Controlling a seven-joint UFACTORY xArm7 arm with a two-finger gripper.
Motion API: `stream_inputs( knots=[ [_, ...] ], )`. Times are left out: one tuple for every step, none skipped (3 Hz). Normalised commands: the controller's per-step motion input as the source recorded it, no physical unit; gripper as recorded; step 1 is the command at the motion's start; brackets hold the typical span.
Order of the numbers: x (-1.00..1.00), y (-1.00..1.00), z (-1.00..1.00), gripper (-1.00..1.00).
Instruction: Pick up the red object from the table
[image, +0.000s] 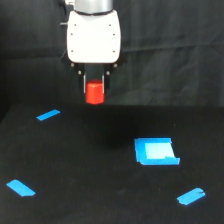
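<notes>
Fingers (87, 83) of the gripper (94, 85) are closing on the red object (94, 93), hanging it clear above the table (75, 165); their dark tips are merging with the backdrop. Upward, the white arm body is being cut off by the frame's top edge. Below, a blue square piece (155, 151) and three blue tape strips (48, 115) are lying on the black surface.
</notes>
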Motion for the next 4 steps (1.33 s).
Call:
stream_inputs(
  knots=[
    [-0.01,-0.02,0.12,-0.97],
    [-0.01,-0.02,0.12,-0.96],
    [-0.01,-0.02,0.11,-0.95],
    [-0.01,-0.02,0.10,-0.95]
  ],
)
